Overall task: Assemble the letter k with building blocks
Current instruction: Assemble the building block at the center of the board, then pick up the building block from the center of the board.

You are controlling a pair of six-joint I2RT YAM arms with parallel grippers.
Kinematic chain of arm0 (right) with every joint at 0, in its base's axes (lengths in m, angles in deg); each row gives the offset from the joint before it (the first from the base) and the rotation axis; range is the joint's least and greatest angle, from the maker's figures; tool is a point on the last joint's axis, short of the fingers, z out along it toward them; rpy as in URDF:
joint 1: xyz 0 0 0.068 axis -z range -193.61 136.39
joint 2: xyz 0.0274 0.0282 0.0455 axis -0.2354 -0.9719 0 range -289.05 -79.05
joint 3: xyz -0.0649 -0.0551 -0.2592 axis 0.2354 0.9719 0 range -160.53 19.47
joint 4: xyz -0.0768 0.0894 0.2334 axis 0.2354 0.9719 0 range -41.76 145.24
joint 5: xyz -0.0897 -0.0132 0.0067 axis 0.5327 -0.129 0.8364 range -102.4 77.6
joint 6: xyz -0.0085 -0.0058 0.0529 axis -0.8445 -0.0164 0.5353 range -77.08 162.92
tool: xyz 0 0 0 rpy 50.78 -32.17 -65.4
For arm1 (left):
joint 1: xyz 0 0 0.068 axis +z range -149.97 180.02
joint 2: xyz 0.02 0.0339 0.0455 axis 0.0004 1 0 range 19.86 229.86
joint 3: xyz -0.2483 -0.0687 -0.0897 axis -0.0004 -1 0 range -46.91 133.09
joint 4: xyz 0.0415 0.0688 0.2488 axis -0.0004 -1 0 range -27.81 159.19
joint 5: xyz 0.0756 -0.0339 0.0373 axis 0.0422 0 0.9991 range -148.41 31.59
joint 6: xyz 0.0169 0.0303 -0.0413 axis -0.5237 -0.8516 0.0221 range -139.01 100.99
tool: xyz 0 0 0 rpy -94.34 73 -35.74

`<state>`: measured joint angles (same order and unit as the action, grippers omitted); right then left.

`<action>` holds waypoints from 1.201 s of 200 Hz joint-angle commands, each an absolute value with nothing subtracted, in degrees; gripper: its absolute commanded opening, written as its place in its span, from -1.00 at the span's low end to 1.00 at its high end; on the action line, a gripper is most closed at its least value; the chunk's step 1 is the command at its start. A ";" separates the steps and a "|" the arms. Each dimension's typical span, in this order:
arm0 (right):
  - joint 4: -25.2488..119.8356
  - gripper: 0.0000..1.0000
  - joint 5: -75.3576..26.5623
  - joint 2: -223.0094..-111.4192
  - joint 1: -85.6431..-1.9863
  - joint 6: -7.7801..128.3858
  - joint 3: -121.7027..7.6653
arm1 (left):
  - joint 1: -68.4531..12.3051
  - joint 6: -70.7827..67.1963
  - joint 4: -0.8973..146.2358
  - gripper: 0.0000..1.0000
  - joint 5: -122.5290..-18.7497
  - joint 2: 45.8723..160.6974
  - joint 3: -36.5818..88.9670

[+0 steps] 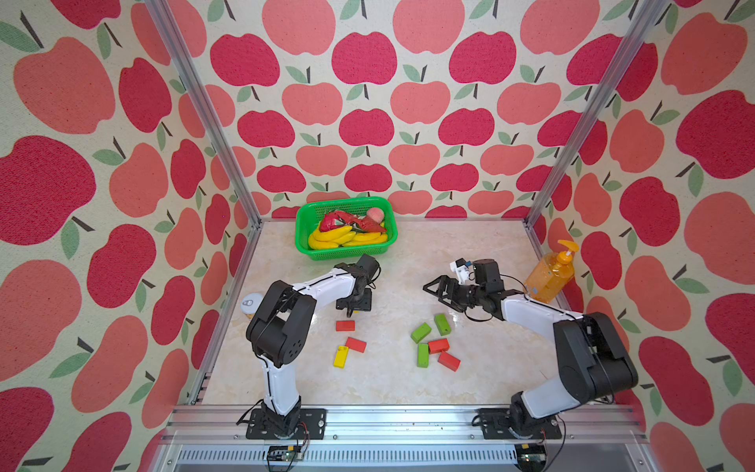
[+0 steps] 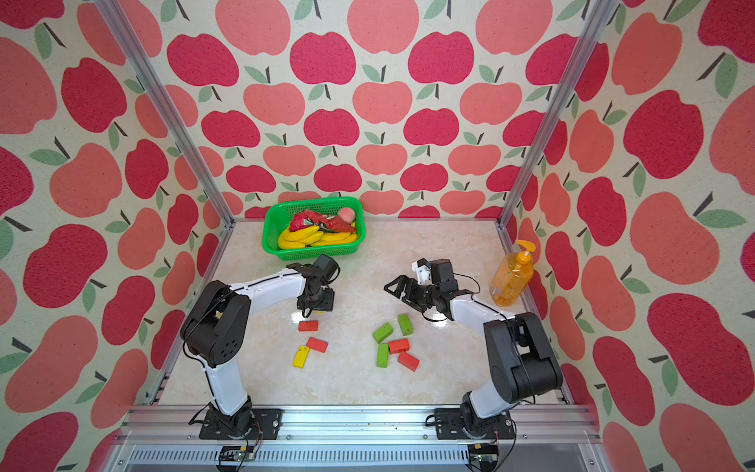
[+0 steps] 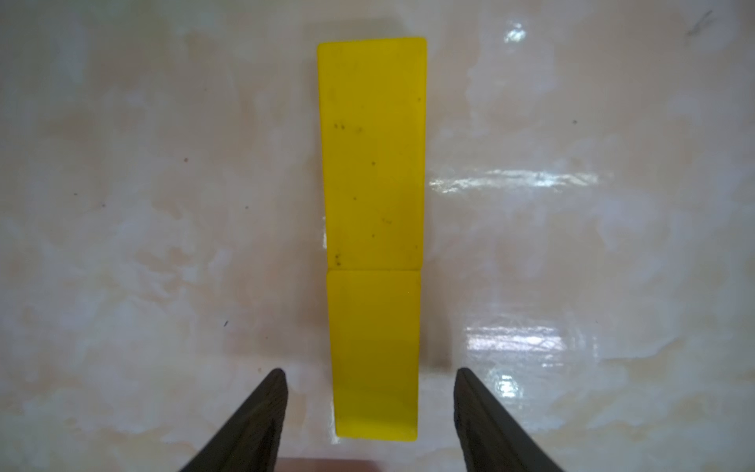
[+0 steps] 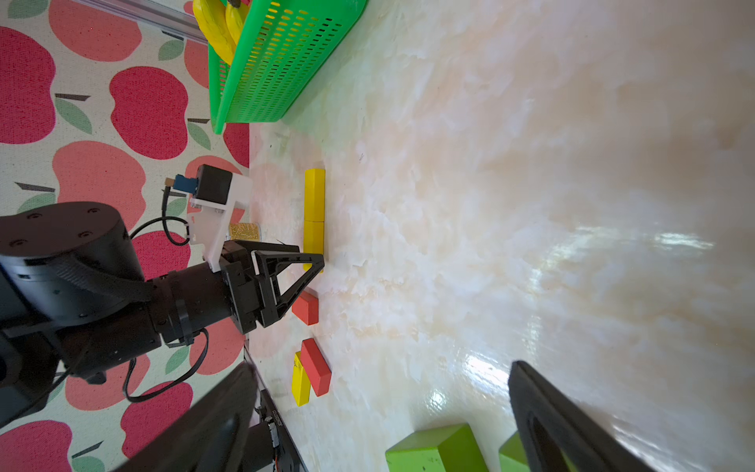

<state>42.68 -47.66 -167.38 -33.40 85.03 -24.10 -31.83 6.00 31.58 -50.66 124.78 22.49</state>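
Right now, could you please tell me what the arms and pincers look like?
The left arm and right arm have white links, bulky black joints and thin black cables. The left pincer and right pincer carry black, triangular open-frame fingers.

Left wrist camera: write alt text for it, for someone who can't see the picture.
A farther yellow block and a nearer yellow block lie end to end, touching, in a straight line on a glossy cream tabletop. The left gripper is open, one black fingertip on either side of the nearer yellow block, touching neither side.
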 commanded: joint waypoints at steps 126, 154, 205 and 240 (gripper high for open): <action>41.80 0.99 -48.48 -167.55 -33.03 85.54 -24.22 | -37.24 10.12 22.40 0.35 -47.86 108.79 9.61; 42.02 0.99 -48.17 -167.79 -33.04 85.34 -24.35 | -36.55 2.04 21.36 0.42 -46.61 110.69 12.42; 42.08 0.99 -47.97 -168.35 -33.04 85.06 -24.55 | -33.14 -13.65 22.04 0.46 -49.14 114.58 14.79; 42.09 0.99 -48.00 -169.14 -33.04 85.01 -24.76 | -32.71 -19.68 28.43 0.40 -52.17 110.77 11.10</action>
